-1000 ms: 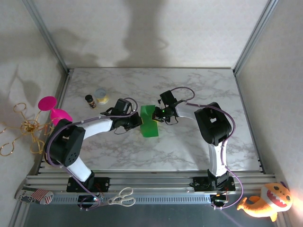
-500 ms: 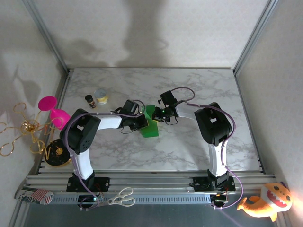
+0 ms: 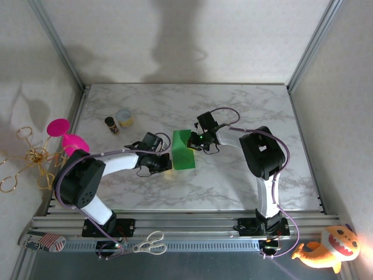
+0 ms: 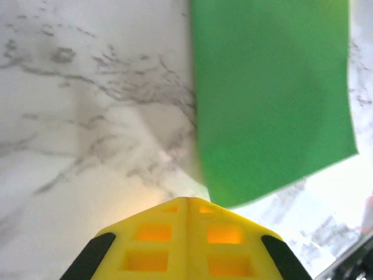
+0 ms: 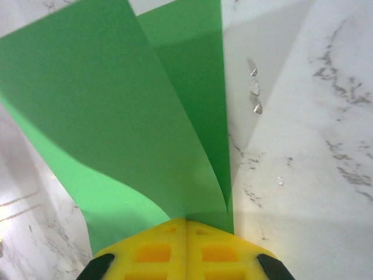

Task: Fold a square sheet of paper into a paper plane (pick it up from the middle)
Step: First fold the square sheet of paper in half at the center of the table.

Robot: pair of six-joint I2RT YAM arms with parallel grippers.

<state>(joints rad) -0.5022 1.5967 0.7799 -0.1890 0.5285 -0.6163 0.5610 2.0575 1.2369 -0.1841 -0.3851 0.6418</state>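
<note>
**Top view.** The paper (image 3: pixel 183 153) lies mid-bench (image 3: pixel 245 111) as a narrow green strip, apparently doubled over on itself. It sits between the two pincers. The left pincer (image 3: pixel 165 163) is low beside the strip's near-left edge. The right pincer (image 3: pixel 194 142) is at the strip's far-right edge.

**Left wrist.** The left pincer (image 4: pixel 187 201) is closed, its yellow tips pressed together with nothing between them. The paper (image 4: pixel 268 99) is ahead of the tips and to their right, with its nearest corner just past them. I cannot tell whether they touch. Bare bench (image 4: pixel 87 87) lies ahead to the left.

**Right wrist.** The right pincer (image 5: pixel 186 220) is clamped on the paper (image 5: pixel 116 105). Two green layers run together into the seam of the tips. The upper layer bows up and away to the left, while the lower one lies flatter. Bench (image 5: pixel 303 116) shows to the right.

**Handling.** The sheet looks very light and limp. It will probably sag or curl wherever it is unsupported, and any hard pinch is likely to leave a crease. It will likely slide on the smooth marble, so one pincer should pin it while the other presses. An edge grip lets the loose layer bow, as here. A hold near the middle of an edge, right at the fold line, should keep the layers aligned best.
</note>
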